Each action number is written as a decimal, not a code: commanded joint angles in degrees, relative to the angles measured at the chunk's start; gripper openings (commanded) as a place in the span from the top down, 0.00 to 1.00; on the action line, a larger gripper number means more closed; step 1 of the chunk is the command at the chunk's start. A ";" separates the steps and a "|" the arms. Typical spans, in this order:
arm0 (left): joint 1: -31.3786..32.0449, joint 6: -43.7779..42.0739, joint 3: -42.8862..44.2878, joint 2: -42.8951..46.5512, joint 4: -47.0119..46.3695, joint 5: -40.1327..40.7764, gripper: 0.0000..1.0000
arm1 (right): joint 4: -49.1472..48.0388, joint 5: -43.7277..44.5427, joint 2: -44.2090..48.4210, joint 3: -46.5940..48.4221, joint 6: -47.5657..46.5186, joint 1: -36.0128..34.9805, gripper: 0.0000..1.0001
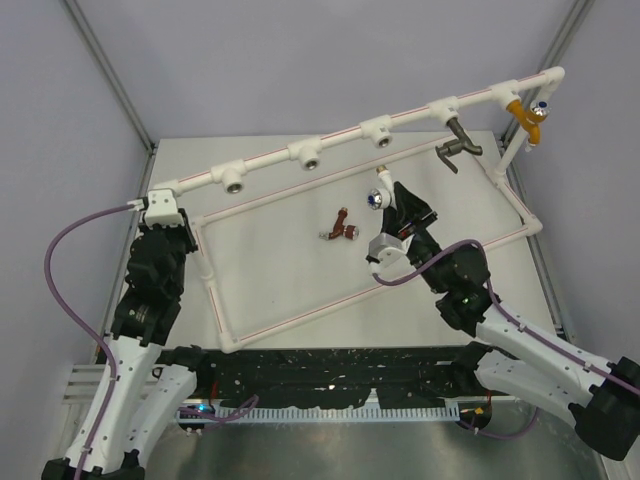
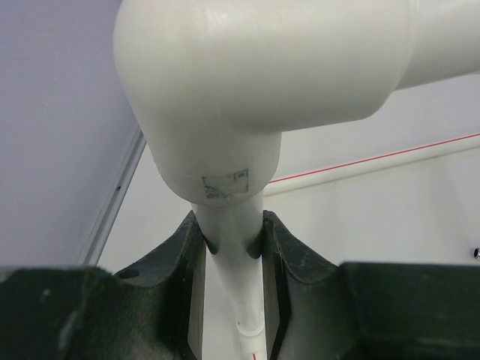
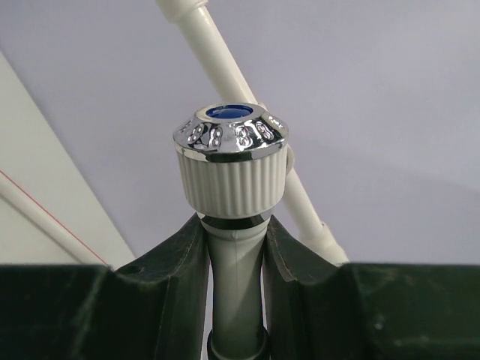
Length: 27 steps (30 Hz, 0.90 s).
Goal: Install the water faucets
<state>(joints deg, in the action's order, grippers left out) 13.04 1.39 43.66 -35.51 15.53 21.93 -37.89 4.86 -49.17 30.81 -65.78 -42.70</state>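
Note:
My right gripper (image 1: 397,206) is shut on the stem of the white faucet, below its ribbed blue-and-silver knob (image 3: 232,154), and holds it above the table just below the upper pipe rail. The knob also shows in the top view (image 1: 377,198). The reddish-brown faucet (image 1: 340,228) lies loose on the table, left of the right gripper. My left gripper (image 1: 168,228) is shut on the white pipe (image 2: 234,251) just under the left corner elbow (image 2: 247,82). Three tee sockets (image 1: 310,155) on the upper rail stand open.
A dark grey faucet (image 1: 458,147) and a yellow faucet (image 1: 530,120) sit in the rail's two right sockets. The white pipe frame (image 1: 300,318) with red stripes lies around the table's middle. Grey enclosure walls stand on three sides.

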 commanded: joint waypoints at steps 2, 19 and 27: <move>1.82 -4.55 -2.17 -1.14 4.95 -2.42 1.00 | -4.66 -3.01 2.58 1.80 -10.68 2.18 0.95; 1.90 -6.22 -4.02 0.09 2.05 -1.63 1.00 | 4.75 -2.14 -2.51 10.32 -23.60 4.02 0.95; 1.99 -6.40 -4.28 0.00 1.70 -1.72 1.00 | 6.08 -3.54 -5.85 12.26 -24.22 6.40 0.95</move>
<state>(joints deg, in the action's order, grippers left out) 13.98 -0.27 41.41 -34.57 12.05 23.35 -30.26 2.81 -54.46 39.81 -87.15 -37.15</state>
